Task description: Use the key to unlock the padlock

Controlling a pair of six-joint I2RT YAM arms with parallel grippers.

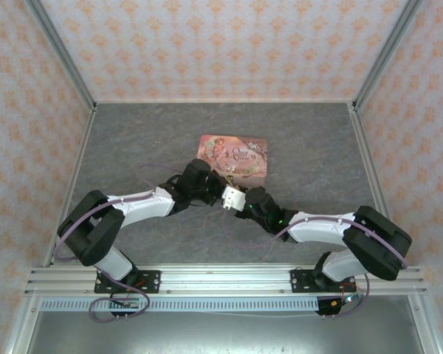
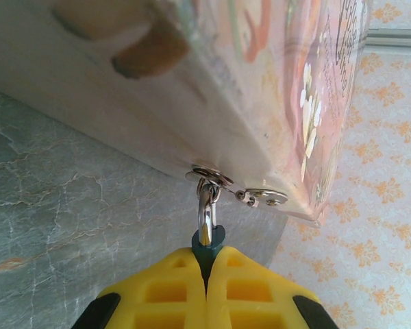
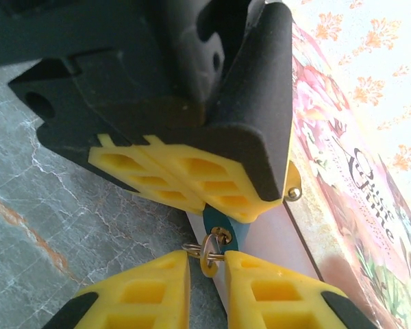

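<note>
Orange-patterned wallpaper [image 1: 207,44] is enclosing a grey marbled counter [image 1: 133,147] in the top view, where a pink floral tin [image 1: 234,156] is lying flat. The left arm [image 1: 144,203] and the right arm [image 1: 317,225] are reaching inward, and their tips are meeting at the tin's near edge.

From the left wrist, the left hand [image 2: 207,267] is pressing its yellow fingers [image 2: 164,295] fully together on the teal padlock [image 2: 207,241]. The padlock is hanging just under the tin's pale side wall. Its silvery shackle [image 2: 205,209] is passing through the metal hasp [image 2: 212,179] on that wall.

From the right wrist, the right hand [image 3: 207,264] is standing with its fingertips a little apart beside the tin's side wall, just below the padlock. The small brassy key [image 3: 209,252] is sitting in that gap, its tip at the padlock's bottom end. Whether the fingertips are actually pinching the key I cannot tell. The left hand is clamping the padlock from the opposite side.
</note>
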